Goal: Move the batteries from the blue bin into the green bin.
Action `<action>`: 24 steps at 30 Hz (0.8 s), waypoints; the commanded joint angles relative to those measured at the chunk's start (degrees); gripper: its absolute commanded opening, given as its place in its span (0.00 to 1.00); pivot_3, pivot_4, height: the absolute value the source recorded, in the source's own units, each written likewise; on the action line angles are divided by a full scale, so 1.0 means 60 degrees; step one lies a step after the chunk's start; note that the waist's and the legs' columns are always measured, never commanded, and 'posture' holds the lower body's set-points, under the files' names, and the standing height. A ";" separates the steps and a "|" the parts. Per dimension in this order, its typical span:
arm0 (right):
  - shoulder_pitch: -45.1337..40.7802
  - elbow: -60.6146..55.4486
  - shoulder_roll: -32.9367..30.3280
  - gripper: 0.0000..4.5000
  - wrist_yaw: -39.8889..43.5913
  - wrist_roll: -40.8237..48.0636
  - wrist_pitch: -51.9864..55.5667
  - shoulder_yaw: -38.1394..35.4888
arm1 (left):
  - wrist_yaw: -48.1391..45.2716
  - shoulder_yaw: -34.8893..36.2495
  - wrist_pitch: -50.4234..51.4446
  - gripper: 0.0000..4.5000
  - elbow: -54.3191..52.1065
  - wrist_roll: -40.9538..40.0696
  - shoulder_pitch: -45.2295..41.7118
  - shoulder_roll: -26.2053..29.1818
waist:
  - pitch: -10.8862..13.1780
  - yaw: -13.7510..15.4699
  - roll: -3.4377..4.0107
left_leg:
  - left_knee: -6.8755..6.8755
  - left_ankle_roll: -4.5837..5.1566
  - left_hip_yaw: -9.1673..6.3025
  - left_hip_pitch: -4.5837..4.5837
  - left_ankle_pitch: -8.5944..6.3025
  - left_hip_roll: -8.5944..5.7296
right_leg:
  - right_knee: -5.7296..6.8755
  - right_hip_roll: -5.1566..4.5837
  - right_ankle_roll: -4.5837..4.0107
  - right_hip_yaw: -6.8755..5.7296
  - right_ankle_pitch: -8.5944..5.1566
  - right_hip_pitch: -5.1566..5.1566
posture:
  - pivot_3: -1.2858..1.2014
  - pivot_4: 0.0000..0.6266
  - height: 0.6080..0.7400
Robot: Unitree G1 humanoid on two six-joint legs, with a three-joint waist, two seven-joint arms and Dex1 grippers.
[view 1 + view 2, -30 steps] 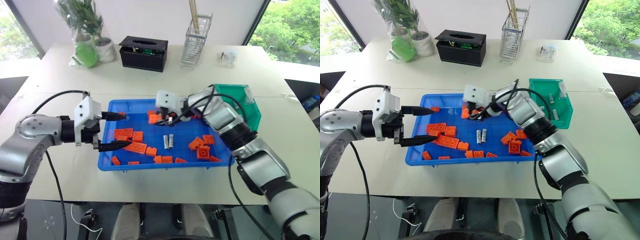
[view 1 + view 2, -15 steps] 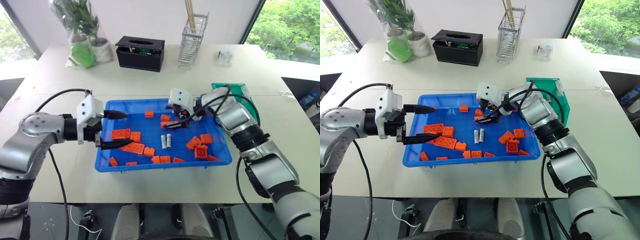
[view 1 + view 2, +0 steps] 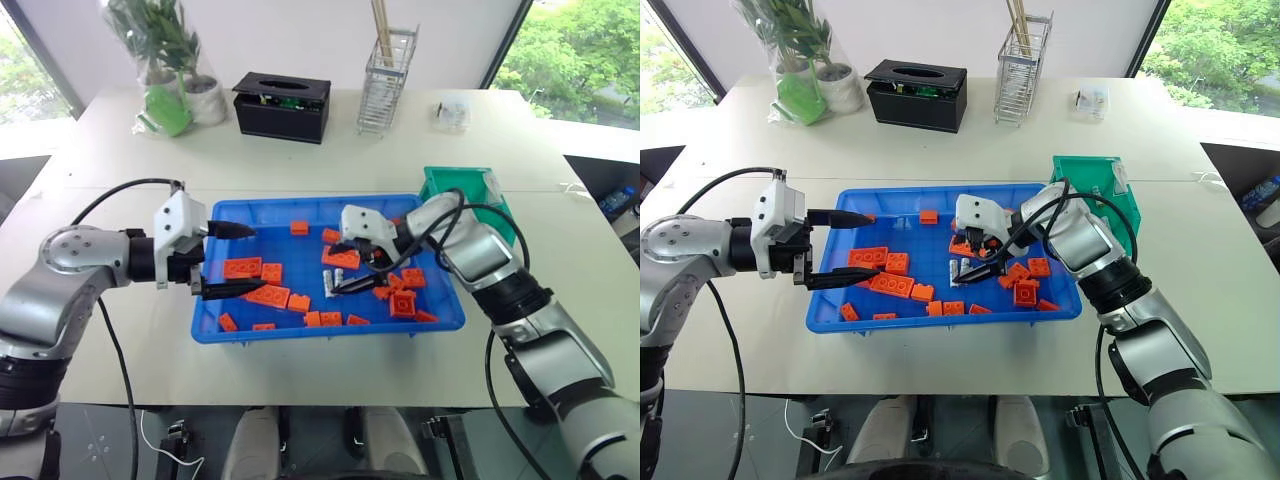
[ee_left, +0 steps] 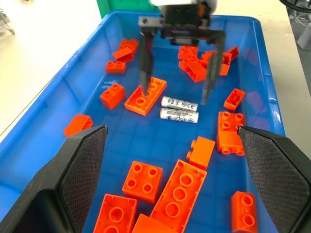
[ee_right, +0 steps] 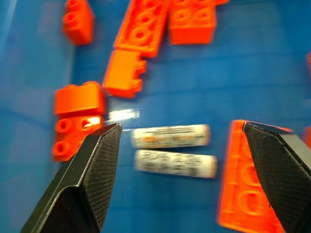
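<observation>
The right gripper hangs low over the middle of the blue bin, its two black fingers spread wide and empty. In the left wrist view one finger comes down on a flat orange brick and the other beside the far end of the batteries — so the pair lies between the fingertips and a little short of them. The right wrist view shows the same: two silver-grey cylinders side by side, touching or nearly so, lying flat on the blue floor, with their long axes running from one finger toward the other.

That is the relation the coming grasp turns on. As the gripper stands, closing would press on the batteries' ends rather than across their sides; I judge the wrist needs a turn so the fingers straddle one cylinder across its width, or else the hand must settle lower and squeeze endwise. The flat brick under one fingertip could get caught in the closing.

The left gripper hovers over the bin's left end, fingers also apart and holding nothing, well away from the batteries with several bricks between. The right arm is clearly nearer.

The green bin stands just beside the blue bin's far right corner, behind the right forearm.
</observation>
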 commanded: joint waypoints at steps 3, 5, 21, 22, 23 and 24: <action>0.0139 -0.0698 -0.0023 0.91 -0.0063 0.0134 0.0252 -0.0004 | 0.0053 0.0302 -0.0111 1.00 -0.0256 -0.0039 0.0066 0.0089 | 0.0000 -0.0004 0.0000 | 0.0000 0.0000 0.0000 0.0000 0.0000 0.0000 | 0.0000 0.0000 0.0000 0.0000 0.0000 0.0000 | 0.52 0.24 0.97; 0.0190 -0.0660 0.0071 0.91 -0.0223 0.0044 0.0258 0.0065 | 0.0064 0.0300 -0.0114 1.00 -0.0257 -0.0045 0.0064 0.0085 | 0.0000 0.0000 0.0000 | 0.0001 0.0000 0.0000 0.0000 0.0000 0.0000 | 0.0000 0.0000 -0.0001 0.0000 0.0000 0.0000 | 0.52 0.24 0.97; 0.0190 -0.0046 0.0451 0.50 -0.0671 -0.0162 0.0064 0.0237 | 0.0057 0.0141 -0.0162 1.00 -0.0192 -0.0012 -0.0075 -0.0014 | -0.0001 -0.0002 -0.0001 | 0.0001 0.0000 0.0001 0.0001 0.0000 -0.0001 | 0.0000 0.0000 -0.0010 0.0000 -0.0005 0.0002 | 0.52 0.24 0.97; 0.0145 -0.0290 0.0408 0.49 -0.0675 -0.0020 0.0233 0.0042 | 0.0059 0.0139 -0.0162 1.00 -0.0198 -0.0012 -0.0069 -0.0018 | -0.0001 0.0000 -0.0001 | 0.0001 0.0000 0.0001 0.0001 0.0000 -0.0001 | 0.0000 0.0000 -0.0008 0.0000 -0.0004 0.0002 | 0.52 0.24 0.97; 0.0093 -0.0528 0.0369 0.49 -0.0708 0.0142 0.0468 -0.0181 | 0.0061 0.0141 -0.0163 1.00 -0.0207 -0.0014 -0.0054 -0.0021 | 0.0000 0.0001 -0.0001 | 0.0001 0.0000 0.0001 0.0001 0.0000 -0.0001 | 0.0000 0.0000 -0.0008 0.0000 -0.0004 0.0002 | 0.52 0.24 0.97; 0.0000 -0.0806 0.0296 0.49 -0.0747 0.0390 0.0835 -0.0516 | 0.0057 0.0140 -0.0167 1.00 -0.0205 -0.0016 -0.0044 -0.0024 | 0.0000 0.0004 -0.0001 | 0.0001 0.0000 0.0001 0.0000 0.0000 0.0000 | 0.0000 0.0000 -0.0008 0.0000 -0.0004 0.0001 | 0.52 0.24 0.97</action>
